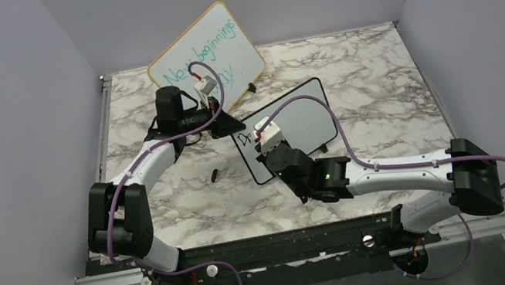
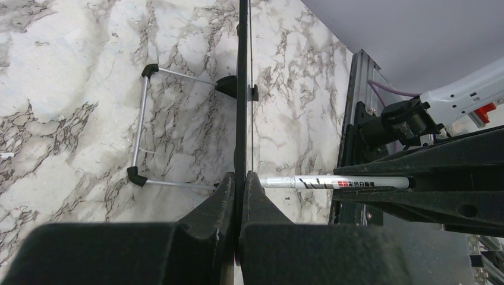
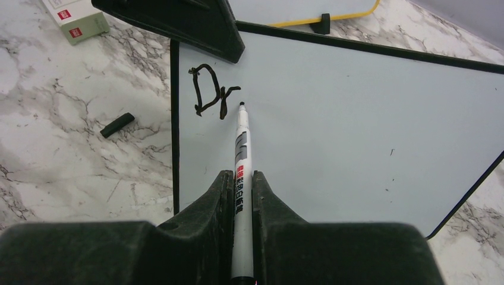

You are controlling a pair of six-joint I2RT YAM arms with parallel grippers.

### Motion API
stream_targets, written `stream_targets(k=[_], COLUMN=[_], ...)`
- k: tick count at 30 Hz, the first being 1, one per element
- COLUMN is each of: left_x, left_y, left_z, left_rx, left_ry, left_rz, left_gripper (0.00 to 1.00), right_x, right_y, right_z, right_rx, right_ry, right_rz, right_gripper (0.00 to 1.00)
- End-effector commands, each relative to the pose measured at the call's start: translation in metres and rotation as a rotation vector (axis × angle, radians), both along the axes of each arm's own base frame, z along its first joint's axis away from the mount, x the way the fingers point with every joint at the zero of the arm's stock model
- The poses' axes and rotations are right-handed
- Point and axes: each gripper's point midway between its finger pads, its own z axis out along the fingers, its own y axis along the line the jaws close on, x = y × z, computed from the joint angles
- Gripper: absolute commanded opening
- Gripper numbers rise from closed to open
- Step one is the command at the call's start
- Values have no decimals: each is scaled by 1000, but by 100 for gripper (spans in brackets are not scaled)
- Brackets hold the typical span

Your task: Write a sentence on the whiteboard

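1. At the centre of the overhead frame, the whiteboard (image 1: 300,118) sits at an angle on the marble table (image 1: 395,78). It is just in front of the wood-framed board (image 1: 233,52) with teal handwriting at upper centre.
2. My left gripper (image 2: 240,178) is clenched on the whiteboard's black edge, which the left wrist view shows edge-on, running up the middle of the frame. A wire stand (image 2: 141,119) juts out from it toward the left.
3. My right gripper (image 3: 241,177) grasps a marker (image 3: 240,142) firmly, its white barrel pointing up the middle of the right wrist frame.
4. The sentence (image 3: 211,89) reads only "Dr", in black at the board's upper-left corner. The marker tip sits just right of the "r"; I cannot tell whether it touches the surface.
5. A small black cap (image 3: 117,124) lies on the marble at left, near the board's frame.
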Motion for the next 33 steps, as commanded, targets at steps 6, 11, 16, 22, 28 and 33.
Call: stream_targets(k=[6,11,16,22,28,33], left_x=[-5,-5,-6,-6,-6,-6], left_y=[-1,-1,-1,-1,-1,-1], left_z=[-8,-8,-8,-8,-8,-9], left_rx=[5,5,5,5,4,5], left_ry=[26,26,26,26,27,27], left_rz=[-14,-15,-16,-17,-18,-18], left_gripper=[0,0,0,0,0,0], right_x=[6,7,8,11,14,16], right_y=[-3,-7,-10,-13,-15,-14], right_z=[2,3,2,4,9,10], right_rx=[12,10,5,6,15,20], right_ry=[4,1,0,-8,-21,-27], right_rz=[-30,-49,-66,-85,-98,-108], right_gripper=[0,0,0,0,0,0])
